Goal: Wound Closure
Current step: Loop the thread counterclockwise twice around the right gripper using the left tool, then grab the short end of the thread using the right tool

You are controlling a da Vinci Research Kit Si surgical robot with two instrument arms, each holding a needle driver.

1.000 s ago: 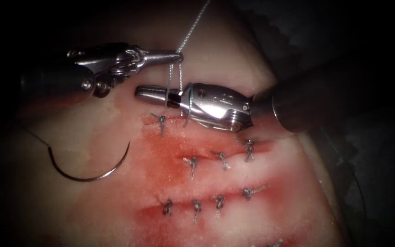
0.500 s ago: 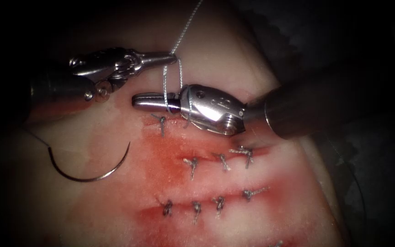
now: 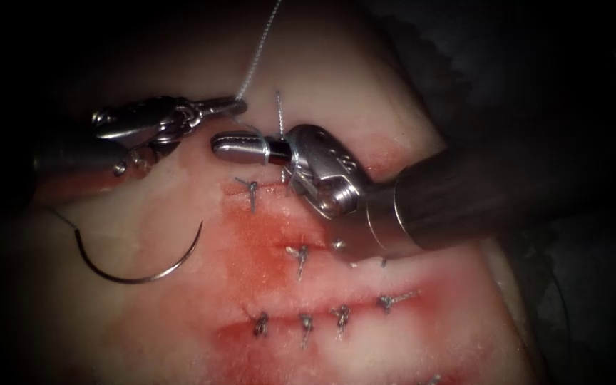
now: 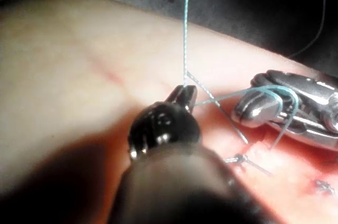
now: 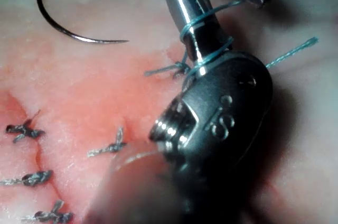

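Needle (image 3: pixel 137 265) flat on tissue (image 3: pixel 180 335), left of cut (image 3: pixel 322 242)

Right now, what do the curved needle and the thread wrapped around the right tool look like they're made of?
The needle lying loose on the tissue left of the cut looks like polished steel: thin, dark, glinting. The thread looks like braided pale-blue fibre, twisted in texture; whether synthetic or silk is unclear. The left tool grips it, wraps around the right tool.

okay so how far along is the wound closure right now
Done so far: rows of knotted stitches sit along the cuts in the tissue. In hand: the left gripper holds the thread, which is wrapped around the right gripper. The needle lies free, left of the cuts.
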